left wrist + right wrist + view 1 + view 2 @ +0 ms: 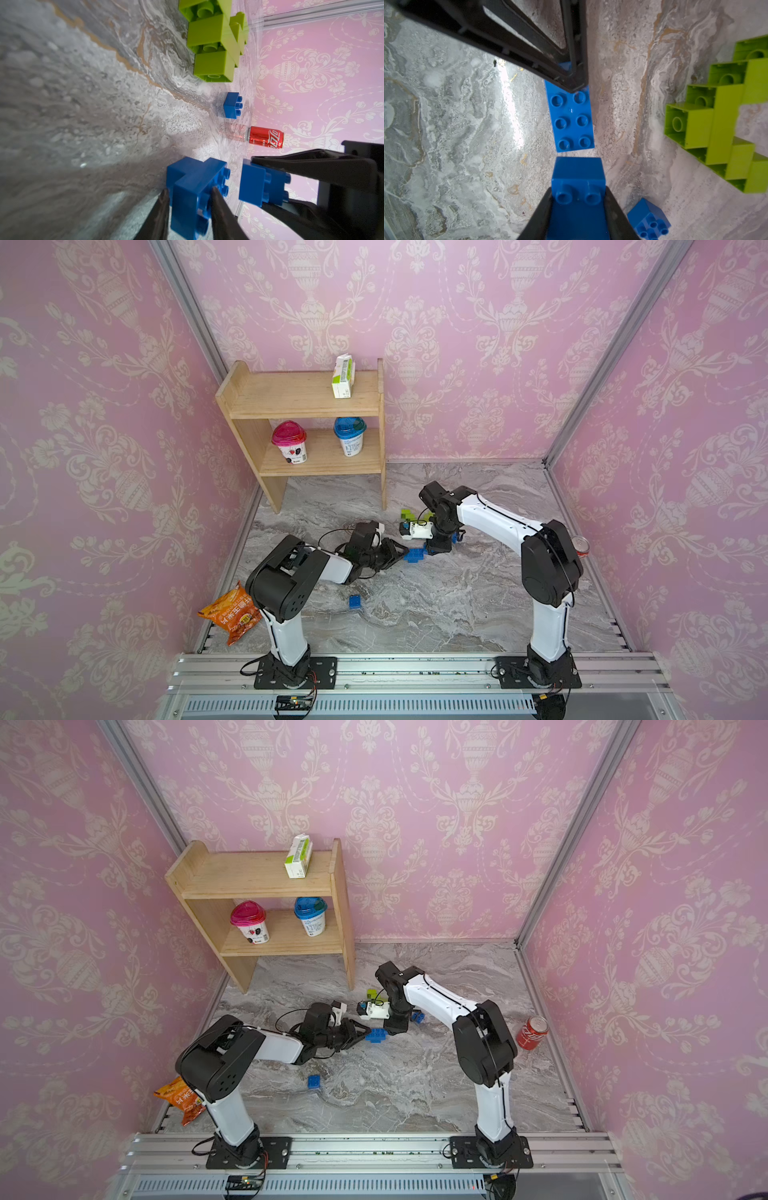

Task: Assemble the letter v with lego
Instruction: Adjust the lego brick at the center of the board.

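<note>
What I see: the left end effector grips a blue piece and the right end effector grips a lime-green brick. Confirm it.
Wrong on the colour: the right end effector grips a blue brick, not a lime-green one, as the right wrist view shows. The left end effector does grip a blue piece.

A shelf unit (299,396) is set at the table's (436,605) back left, a carton (343,377) on its top board, two cups (289,442) below. A snack bag (230,612) lies front left, a can (532,1032) at the right edge. Mid-table, a stepped brick stack (212,52) is placed behind a joined brick pair (415,554), another brick (578,180) just beside it; a single brick (354,601) lies nearer the front.
</note>
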You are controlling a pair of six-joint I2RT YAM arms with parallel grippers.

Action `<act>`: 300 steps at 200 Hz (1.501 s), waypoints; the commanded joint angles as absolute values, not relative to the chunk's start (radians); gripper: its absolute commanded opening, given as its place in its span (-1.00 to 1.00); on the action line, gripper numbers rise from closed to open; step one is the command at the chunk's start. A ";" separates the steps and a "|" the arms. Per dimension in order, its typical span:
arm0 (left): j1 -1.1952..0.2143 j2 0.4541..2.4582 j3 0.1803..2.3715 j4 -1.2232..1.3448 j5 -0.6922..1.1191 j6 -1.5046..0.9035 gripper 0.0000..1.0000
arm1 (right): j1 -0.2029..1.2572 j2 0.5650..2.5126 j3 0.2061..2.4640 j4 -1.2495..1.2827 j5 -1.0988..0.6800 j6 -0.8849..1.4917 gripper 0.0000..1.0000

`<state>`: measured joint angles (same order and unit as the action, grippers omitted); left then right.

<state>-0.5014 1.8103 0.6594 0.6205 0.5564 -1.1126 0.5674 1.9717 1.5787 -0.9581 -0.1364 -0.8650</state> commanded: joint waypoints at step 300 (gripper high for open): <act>-0.523 1.759 0.626 0.627 0.601 -1.087 0.23 | 0.551 2.088 1.727 -1.007 -0.122 -0.862 -1.00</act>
<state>-0.5133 1.7336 0.6376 0.5823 0.5720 -1.0653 0.5560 2.1296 1.7592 -0.9592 -0.0982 -0.8631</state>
